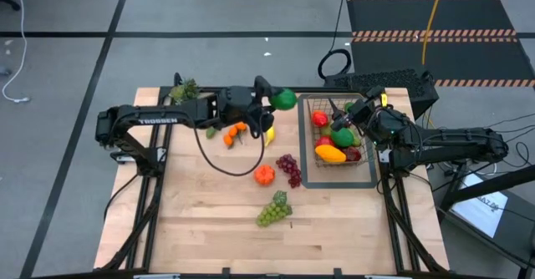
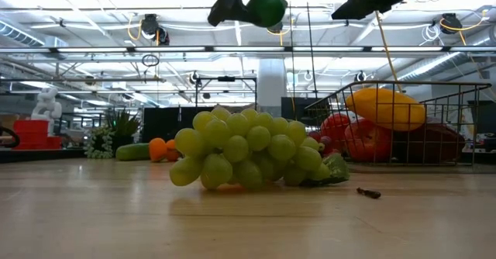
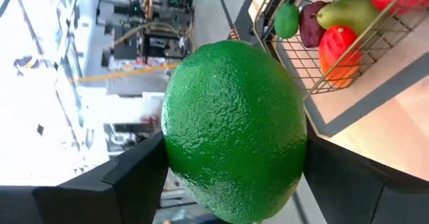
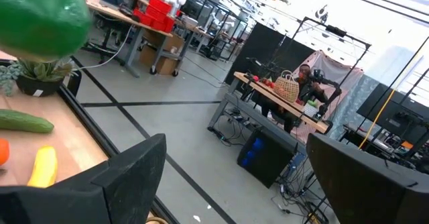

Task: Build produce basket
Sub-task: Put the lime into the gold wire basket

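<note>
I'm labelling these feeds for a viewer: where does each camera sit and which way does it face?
High: overhead, looking down on both arms, the basket and table.
Low: at tabletop height, facing the green grapes; grippers overhead.
Left wrist: past its own fingers at the gripped lime.
Right wrist: past its own open fingers into the room.
All four show the lime.

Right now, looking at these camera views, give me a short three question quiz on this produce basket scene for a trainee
1. True or false: the left gripper is shut on a green lime.
2. Multiple choice: the green grapes lie A) in the basket, B) on the table, C) in the right gripper.
3. Fill in: the right gripper hangs open above the ____.

Key: 1 true; 2 B; 3 basket.
</note>
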